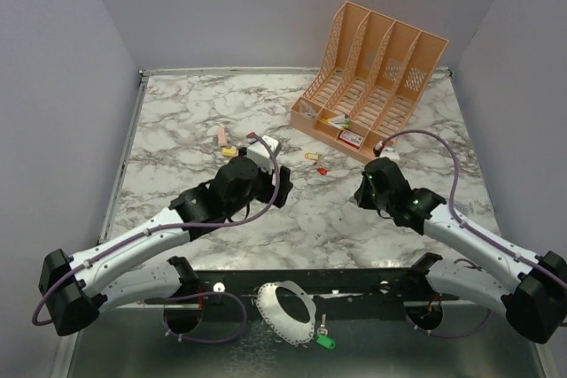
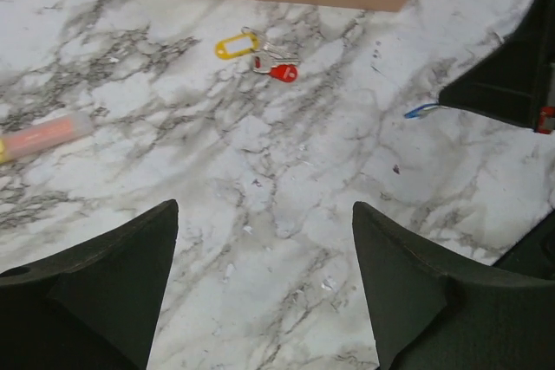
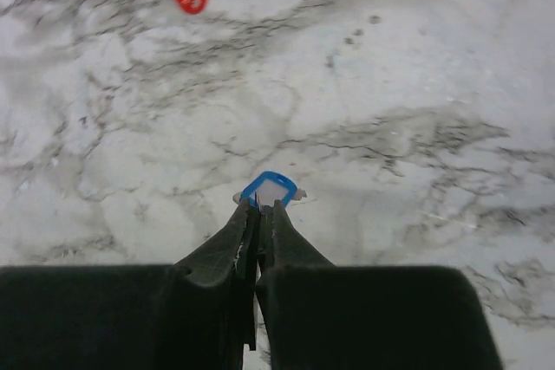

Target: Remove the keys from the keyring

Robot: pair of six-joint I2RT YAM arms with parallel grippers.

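The keyring (image 1: 285, 309), a pale flat ring, lies on the metal ledge between the arm bases, with a green tag (image 1: 326, 340) still hanging at its rim. Two loose keys rest on the marble: one with a yellow tag (image 2: 237, 45) and one with a red head (image 2: 282, 71). My right gripper (image 3: 258, 207) is shut on a blue-tagged key (image 3: 269, 190), low over the marble. My left gripper (image 2: 260, 210) stands open above bare marble with nothing between its fingers (image 2: 130, 283). From the left wrist view, the right gripper (image 2: 512, 84) shows the blue tag (image 2: 421, 111) poking out.
A peach slotted file organiser (image 1: 372, 77) stands at the back right. Marker pens (image 1: 223, 141) lie left of the loose keys, and one pink pen (image 2: 48, 134) shows in the left wrist view. Grey walls close in the marble table (image 1: 177, 112) on three sides.
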